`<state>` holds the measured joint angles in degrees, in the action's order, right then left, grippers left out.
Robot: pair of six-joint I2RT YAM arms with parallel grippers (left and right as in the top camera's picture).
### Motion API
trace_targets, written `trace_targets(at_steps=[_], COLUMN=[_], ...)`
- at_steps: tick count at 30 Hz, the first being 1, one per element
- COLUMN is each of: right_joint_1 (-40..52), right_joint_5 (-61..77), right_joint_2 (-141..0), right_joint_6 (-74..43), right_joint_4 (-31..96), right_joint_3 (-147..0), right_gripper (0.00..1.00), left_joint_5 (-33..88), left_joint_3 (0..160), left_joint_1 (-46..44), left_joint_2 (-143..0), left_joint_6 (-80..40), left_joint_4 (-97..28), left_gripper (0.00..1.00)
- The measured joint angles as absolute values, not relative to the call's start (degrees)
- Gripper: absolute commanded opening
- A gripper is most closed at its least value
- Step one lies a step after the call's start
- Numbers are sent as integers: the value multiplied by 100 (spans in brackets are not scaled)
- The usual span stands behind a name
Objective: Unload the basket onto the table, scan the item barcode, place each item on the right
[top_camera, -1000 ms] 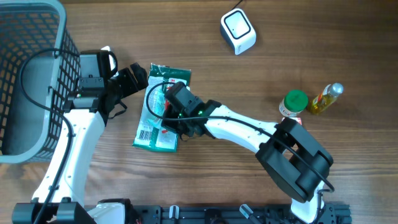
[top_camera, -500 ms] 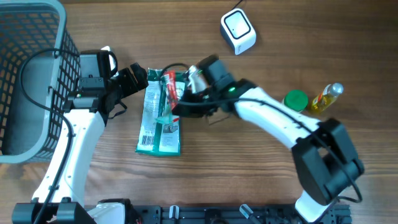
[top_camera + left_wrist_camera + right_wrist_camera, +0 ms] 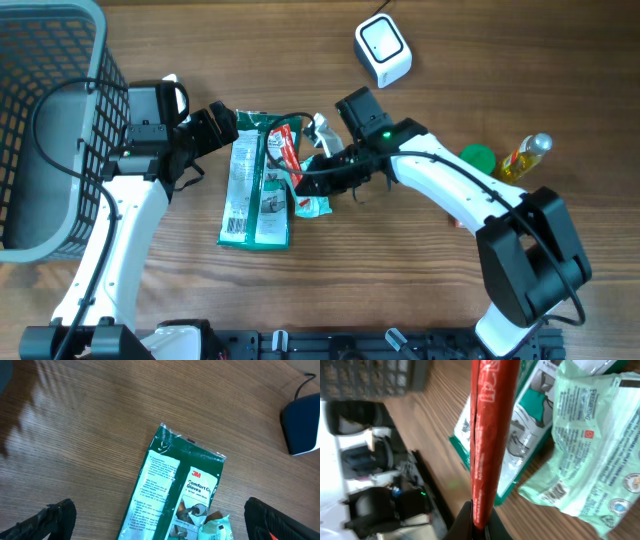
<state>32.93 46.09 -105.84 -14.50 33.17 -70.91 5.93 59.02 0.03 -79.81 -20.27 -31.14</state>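
A thin red packet (image 3: 282,148) hangs over the green glove packet (image 3: 255,190), pinched at its lower end by my shut right gripper (image 3: 305,173). The right wrist view has the red packet (image 3: 487,435) edge-on, rising from the closed jaws of the right gripper (image 3: 479,527). The white barcode scanner (image 3: 383,50) stands at the back, to the right of and apart from the packet. My left gripper (image 3: 215,125) is open at the glove packet's top left corner. In the left wrist view the left gripper (image 3: 160,532) straddles the glove packet (image 3: 170,485) without touching it.
A light green wipes packet (image 3: 312,205) lies against the glove packet's right edge. A grey basket (image 3: 50,130) fills the far left. A green-capped jar (image 3: 478,160) and a yellow bottle (image 3: 525,157) stand at the right.
My right arm has lifted the red packet off the glove packet and swung right and toward the back. The light green packet now lies partly uncovered. The left arm has not moved.
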Motion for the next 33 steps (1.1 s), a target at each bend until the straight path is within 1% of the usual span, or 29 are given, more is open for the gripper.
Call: trace_targets(at_steps=[1, 5, 8, 12, 16, 20, 24, 29, 32, 33], right_joint_1=[3306, 3312, 3312, 3308, 3216, 3107, 3107, 3107, 3107, 3107], right_joint_5=[4556, 4359, 4296, 3964, 3087, 2600, 2497, 2532, 2742, 3006], right_joint_2=[-10584, -10584, -10584, -10584, -10584, -10584, -10584, -10584, -10584, -10584], right_joint_6=[-1286, 93, 906, 1334, 1304, 1142, 873, 683, 648, 626], right_joint_4=[3404, 4180, 4604, 4921, 5304, 5266, 4982, 4923, 4897, 4744], right_joint_3=[-7091, -7089, -7085, -7085, -7085, -7083, -7085, -7085, -7083, -7083], right_gripper=[4, 4, 4, 4, 4, 4, 4, 4, 4, 4], left_joint_5=[593, 593, 596, 593, 596, 596, 596, 593, 593, 596], left_joint_3=[5902, 5902, 5902, 5902, 5902, 5902, 5902, 5902, 5902, 5902], left_joint_1=[3, 3, 3, 3, 3, 3, 3, 3, 3, 3], left_joint_2=[-7981, -7981, -7981, -7981, -7981, -7981, -7981, -7981, -7981, -7981], left_joint_6=[-2027, -2027, -2027, -2027, -2027, -2027, -2027, -2027, -2027, -2027], left_joint_4=[-3114, -3118, -3118, -3122, -3124, -3124, -3124, -3124, -3124, -3124], left_gripper=[100, 100, 100, 100, 100, 100, 100, 100, 100, 100])
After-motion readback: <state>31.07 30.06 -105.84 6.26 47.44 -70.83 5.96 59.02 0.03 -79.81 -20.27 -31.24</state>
